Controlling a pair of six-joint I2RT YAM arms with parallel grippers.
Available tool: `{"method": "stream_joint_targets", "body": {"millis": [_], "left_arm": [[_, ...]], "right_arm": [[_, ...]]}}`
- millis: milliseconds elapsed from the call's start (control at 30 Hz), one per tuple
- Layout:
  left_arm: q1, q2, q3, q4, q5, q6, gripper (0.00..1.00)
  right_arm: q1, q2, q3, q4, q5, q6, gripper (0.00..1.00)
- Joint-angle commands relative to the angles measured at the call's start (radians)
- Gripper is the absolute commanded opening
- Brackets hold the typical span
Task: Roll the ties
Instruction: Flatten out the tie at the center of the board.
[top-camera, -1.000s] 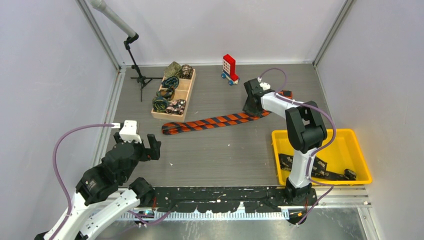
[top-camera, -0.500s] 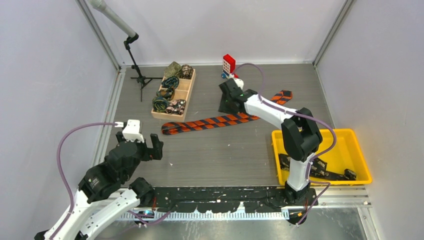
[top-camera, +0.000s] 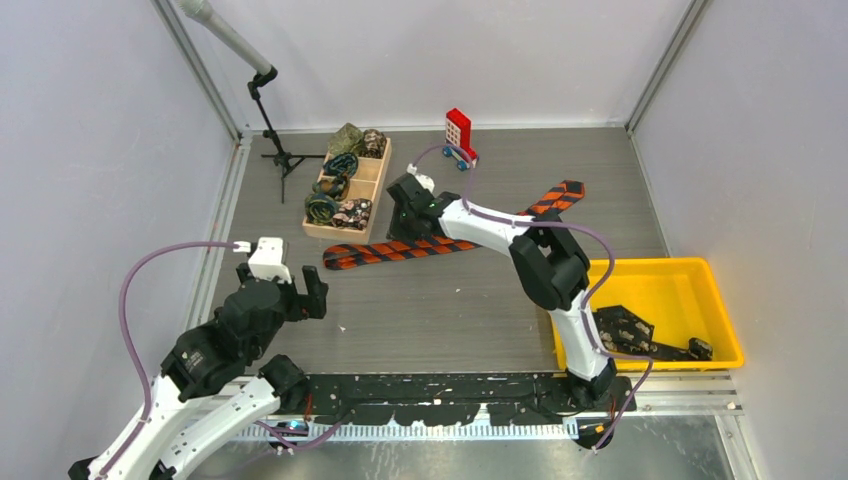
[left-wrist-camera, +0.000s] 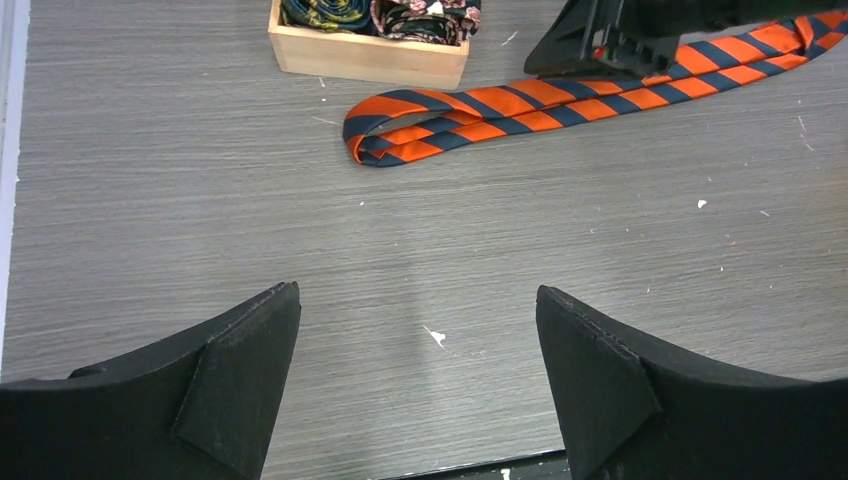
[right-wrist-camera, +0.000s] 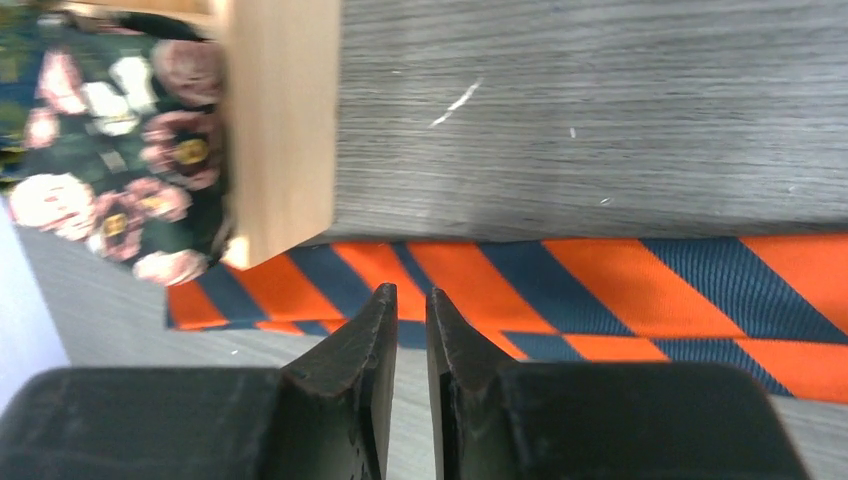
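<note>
Orange-and-dark striped fabric, one tie (top-camera: 365, 254), lies flat across the table, running from a folded end near the wooden box (top-camera: 336, 234) out to a far end well off to the right. The right gripper (right-wrist-camera: 410, 295) is moving just above this tie just beside the box corner, its tips at the tie's near edge. The fingers are closed to a thin slit, with no fabric seen pinched between them. The left gripper (left-wrist-camera: 415, 295) hovers over bare table on the near side of the folded end, apart from it, spread wide and holding nothing. The box holds about six rolled ties (top-camera: 352, 213), one of them floral, though the exact count is hard to make out. One yellow bin (top-camera: 650, 265) holds dark speckled ties (top-camera: 625, 330), too tangled to count. One toy block (top-camera: 459, 130) stands at the back.
</note>
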Motion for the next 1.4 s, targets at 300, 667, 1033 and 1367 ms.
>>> {"method": "stream_joint_targets", "body": {"millis": [300,667,1033,1367], "left_arm": [[0.000,0.005,0.011,0.004,-0.016,-0.016,0.89],[-0.001,0.123,0.020,0.035,0.060,-0.165,0.83],[0.001,0.314,-0.131,0.289,0.089,-0.283,0.68],[0.138,0.650,-0.098,0.495,0.197,-0.251,0.60]], "right_arm": [[-0.004,0.000,-0.110,0.029,0.017,0.007,0.16],[-0.029,-0.182,-0.384,0.044,0.044,-0.077,0.14],[-0.030,-0.375,-0.398,-0.081,0.041,-0.197,0.14],[-0.003,-0.379,-0.348,0.044,-0.065,-0.103,0.14]]}}
